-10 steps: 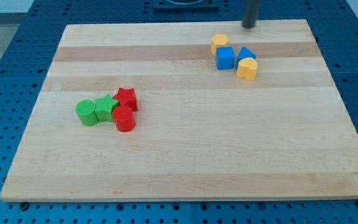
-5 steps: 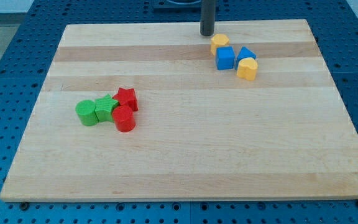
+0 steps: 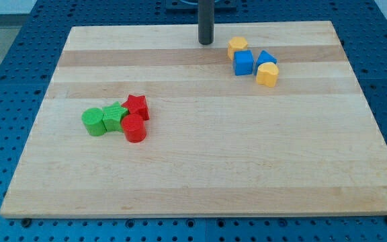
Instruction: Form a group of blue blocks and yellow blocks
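Note:
Near the view's top right, a yellow hexagonal block, a blue cube, a blue triangular block and a yellow heart-shaped block sit close together on the wooden board. My tip rests near the board's top edge, a short way to the left of the yellow hexagonal block and apart from it.
At the view's left, a green cylinder, a green star block, a red star block and a red cylinder form a tight cluster. A blue perforated table surrounds the board.
My tip has moved to the left along the board's top edge, from right of the yellow hexagonal block to its left, and slightly lower. No block has moved.

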Robot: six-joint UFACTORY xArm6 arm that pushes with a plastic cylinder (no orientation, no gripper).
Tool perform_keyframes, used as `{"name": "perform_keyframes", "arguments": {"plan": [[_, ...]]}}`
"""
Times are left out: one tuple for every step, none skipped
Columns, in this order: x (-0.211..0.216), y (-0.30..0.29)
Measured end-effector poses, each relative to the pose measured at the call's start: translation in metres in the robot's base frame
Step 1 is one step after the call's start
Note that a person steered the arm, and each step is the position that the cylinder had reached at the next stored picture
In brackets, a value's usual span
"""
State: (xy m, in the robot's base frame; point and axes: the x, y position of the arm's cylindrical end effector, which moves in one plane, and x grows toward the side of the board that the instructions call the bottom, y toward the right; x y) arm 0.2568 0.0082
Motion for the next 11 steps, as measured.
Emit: {"name": "perform_keyframes", "arguments": {"plan": [[0.013,0.016],[0.008,0.046],[-0.010,0.087],[-0.014,0.101],[-0.014,0.097],[-0.034,0.072],[-0.025,0.042],[-0.001,0.042],[-0.003,0.062],[-0.007,0.091],[-0.007,0.096]]}}
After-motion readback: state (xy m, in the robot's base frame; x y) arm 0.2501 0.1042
